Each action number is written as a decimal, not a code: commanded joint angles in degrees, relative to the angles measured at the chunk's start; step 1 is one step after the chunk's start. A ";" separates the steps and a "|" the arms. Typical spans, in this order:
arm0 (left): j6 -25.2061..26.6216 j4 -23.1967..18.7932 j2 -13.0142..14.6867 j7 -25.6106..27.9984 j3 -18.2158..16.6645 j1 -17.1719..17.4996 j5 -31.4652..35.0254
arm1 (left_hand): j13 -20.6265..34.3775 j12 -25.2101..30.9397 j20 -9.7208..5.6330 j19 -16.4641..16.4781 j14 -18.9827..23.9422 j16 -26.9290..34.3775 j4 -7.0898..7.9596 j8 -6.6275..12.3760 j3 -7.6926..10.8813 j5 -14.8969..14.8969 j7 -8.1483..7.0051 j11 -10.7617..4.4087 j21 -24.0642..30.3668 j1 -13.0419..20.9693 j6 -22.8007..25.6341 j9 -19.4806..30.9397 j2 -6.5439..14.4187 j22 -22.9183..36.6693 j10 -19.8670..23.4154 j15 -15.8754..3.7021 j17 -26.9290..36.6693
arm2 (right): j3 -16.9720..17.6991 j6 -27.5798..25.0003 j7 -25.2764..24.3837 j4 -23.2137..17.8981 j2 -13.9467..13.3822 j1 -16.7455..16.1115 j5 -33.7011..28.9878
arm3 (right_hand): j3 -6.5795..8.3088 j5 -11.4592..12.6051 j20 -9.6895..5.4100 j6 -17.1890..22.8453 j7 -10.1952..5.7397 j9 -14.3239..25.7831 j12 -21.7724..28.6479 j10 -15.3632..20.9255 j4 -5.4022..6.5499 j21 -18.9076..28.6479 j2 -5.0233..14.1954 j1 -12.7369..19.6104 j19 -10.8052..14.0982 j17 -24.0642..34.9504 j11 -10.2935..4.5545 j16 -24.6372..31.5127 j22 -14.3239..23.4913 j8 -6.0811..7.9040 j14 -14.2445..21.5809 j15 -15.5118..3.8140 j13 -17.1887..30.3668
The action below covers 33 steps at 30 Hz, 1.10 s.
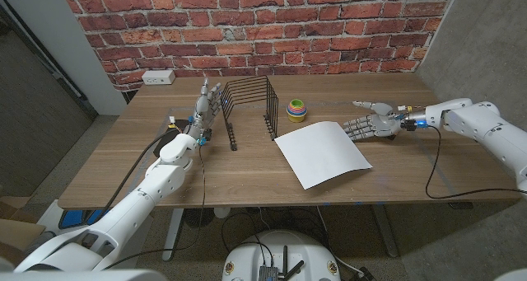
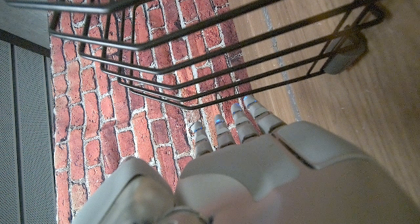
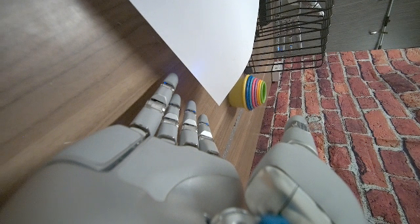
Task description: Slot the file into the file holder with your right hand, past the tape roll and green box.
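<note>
The file (image 1: 323, 153) is a white sheet lying flat on the wooden table, right of the middle. My right hand (image 1: 370, 123) hovers just off its far right corner, fingers spread and pointing toward the sheet, holding nothing. In the right wrist view the hand (image 3: 177, 165) reaches toward the file's edge (image 3: 203, 27). The black wire file holder (image 1: 249, 108) stands behind the file on the left. My left hand (image 1: 206, 100) stands upright beside the holder's left side, fingers straight; its fingertips (image 2: 230, 129) lie close under the wires (image 2: 216, 60).
A stack of coloured rings or cups (image 1: 297, 110) sits between the holder and the file's far edge, also seen as a stack (image 3: 249, 91) past the sheet. A white power strip (image 1: 158, 77) lies at the back left by the brick wall. Cables (image 1: 177, 133) trail near my left arm.
</note>
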 commanded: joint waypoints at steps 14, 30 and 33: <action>-0.02 0.05 -0.02 -0.01 0.00 -0.02 0.01 | 0.27 0.17 -0.13 0.41 0.43 0.34 0.17 0.15 0.31 0.49 -0.30 -0.43 0.16 -0.01 0.12 0.24 0.45 0.24 -0.04 -0.17 0.11 | -3.85 -1.45 5.61 4.16 1.52 4.51 -4.20 | -0.14 1.37 -1.36 0.99 3.28 0.25 1.10 2.31 -0.80 0.99 0.02 0.97 3.71 -0.05 -1.09 1.46 0.20 0.64 3.90 -1.97 0.29; 0.00 -0.01 0.00 0.00 -0.01 0.01 0.00 | 0.27 0.16 -0.17 0.43 0.40 0.34 0.16 0.15 0.32 0.49 -0.30 -0.44 0.16 -0.02 0.13 0.24 0.44 0.24 -0.05 -0.17 0.11 | -6.51 -0.92 8.00 6.73 3.43 7.58 -7.63 | 0.53 2.23 -2.60 2.02 3.08 0.42 1.75 4.34 -2.42 1.31 -0.93 5.60 6.64 -0.18 -2.00 2.19 0.29 1.05 6.46 -3.57 0.71; -0.01 0.01 -0.01 -0.01 -0.01 0.00 0.00 | 0.27 0.16 -0.13 0.40 0.38 0.33 0.16 0.16 0.32 0.50 -0.30 -0.48 0.14 -0.02 0.15 0.24 0.44 0.24 -0.06 -0.17 0.11 | -6.90 -1.05 8.35 7.06 3.77 8.04 -8.11 | 0.65 2.37 -2.89 2.70 3.10 0.48 1.98 4.93 -2.51 1.44 -1.12 6.69 7.52 -0.13 -2.27 2.68 0.32 1.30 7.72 -4.15 0.91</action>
